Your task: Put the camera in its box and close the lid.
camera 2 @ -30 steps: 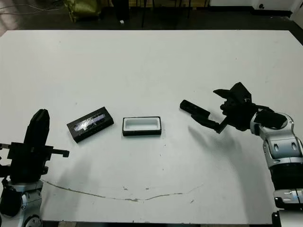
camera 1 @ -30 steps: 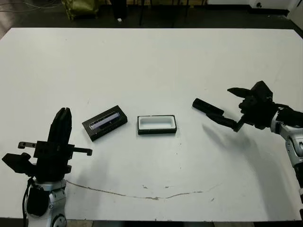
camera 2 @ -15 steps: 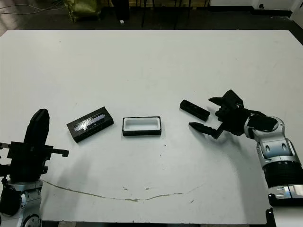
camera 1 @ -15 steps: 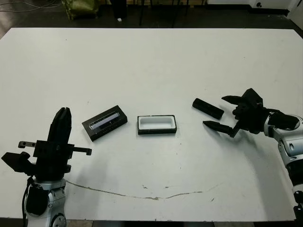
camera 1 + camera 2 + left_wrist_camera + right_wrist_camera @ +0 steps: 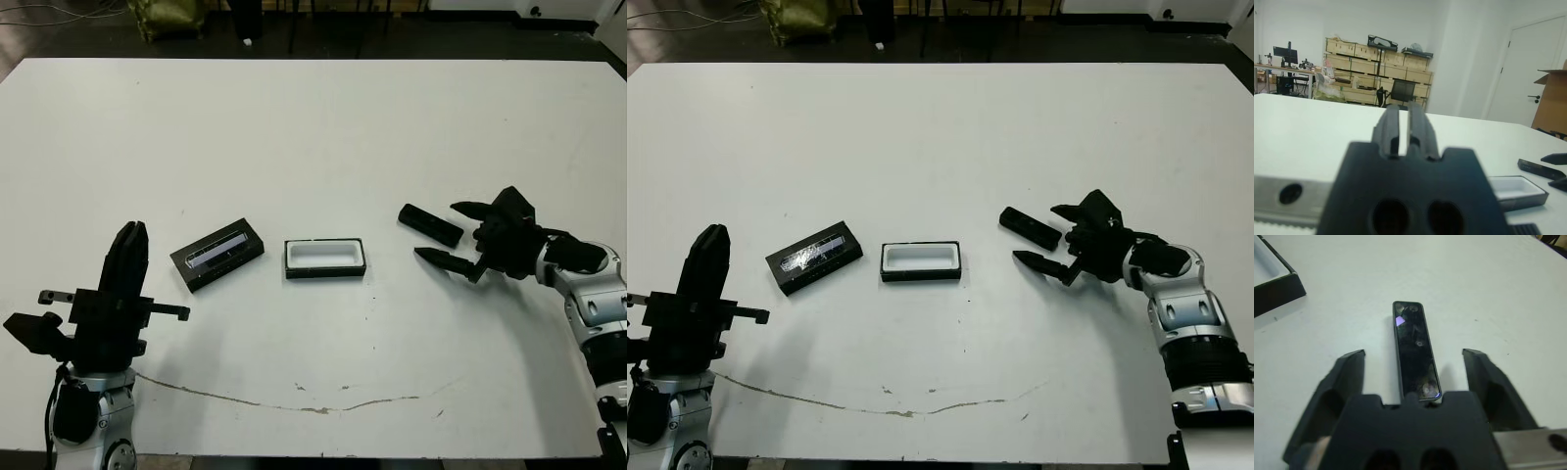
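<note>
**My right claw straddling the camera**

My right claw (image 5: 453, 232) gapes wide around the camera (image 5: 430, 224), gripping nothing. The camera lies flat on the worktop (image 5: 323, 137), right of the box (image 5: 324, 258). The lid (image 5: 217, 254) lies left. My left claw (image 5: 130, 250) stands closed, empty.

Camera (image 5: 1414, 350) between spread gripper (image 5: 1415, 364) fingers

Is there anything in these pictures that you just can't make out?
- Camera: its near end is hidden behind the right gripper's body in the right wrist view.
- Lid: the strip's markings are too small in the head views.
- Box: its near side is hidden by the left gripper in the left wrist view.
</note>
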You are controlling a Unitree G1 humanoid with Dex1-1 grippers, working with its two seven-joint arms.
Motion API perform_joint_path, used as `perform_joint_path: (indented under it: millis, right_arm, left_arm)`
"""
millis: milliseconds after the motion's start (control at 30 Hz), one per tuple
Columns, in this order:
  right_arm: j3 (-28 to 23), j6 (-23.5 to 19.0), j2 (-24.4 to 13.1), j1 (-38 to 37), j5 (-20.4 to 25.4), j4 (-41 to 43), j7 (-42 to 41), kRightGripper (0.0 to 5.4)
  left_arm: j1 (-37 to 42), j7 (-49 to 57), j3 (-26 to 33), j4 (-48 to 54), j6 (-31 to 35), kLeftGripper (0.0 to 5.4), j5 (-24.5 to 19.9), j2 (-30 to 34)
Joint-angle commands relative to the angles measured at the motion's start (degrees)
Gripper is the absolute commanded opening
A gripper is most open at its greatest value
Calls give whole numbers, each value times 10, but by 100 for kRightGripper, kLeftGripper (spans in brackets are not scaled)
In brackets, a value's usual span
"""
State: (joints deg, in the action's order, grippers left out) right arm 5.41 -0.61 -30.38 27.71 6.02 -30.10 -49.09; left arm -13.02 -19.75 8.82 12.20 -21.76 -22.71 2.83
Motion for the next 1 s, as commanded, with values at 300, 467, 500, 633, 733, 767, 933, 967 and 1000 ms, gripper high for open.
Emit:
perform_joint_path:
  millis: [300,467,500,633,733,767,933,967,1000]
  right_arm:
    - [13,-2,23,-45,-12,-21,6,192]
    - [16,-15,17,-53,-9,-6,-8,83]
    - [18,-23,15,-55,-10,2,-6,68]
    - [22,-42,7,-64,-12,27,-9,50]
    - [21,-49,1,-73,-9,53,-9,50]
    - [16,-50,3,-75,0,58,-12,50]
    - [-20,-47,15,-81,64,99,-37,47]
    - [-26,-51,17,-79,77,112,-43,46]
    - [-32,-68,17,-78,92,133,-46,45]
  left_arm:
    - [-1,36,0,10,27,0,18,-2]
    - [-8,54,-2,31,52,0,20,-4]
    - [-9,57,-2,35,56,0,21,-4]
    - [-6,50,-1,27,51,0,17,-2]
    - [-4,42,1,20,44,0,16,0]
    - [-4,43,1,21,46,0,17,0]
    - [-4,39,1,18,40,0,16,-3]
    - [-4,40,2,17,36,0,20,-4]
    - [-4,39,2,14,31,0,22,-4]
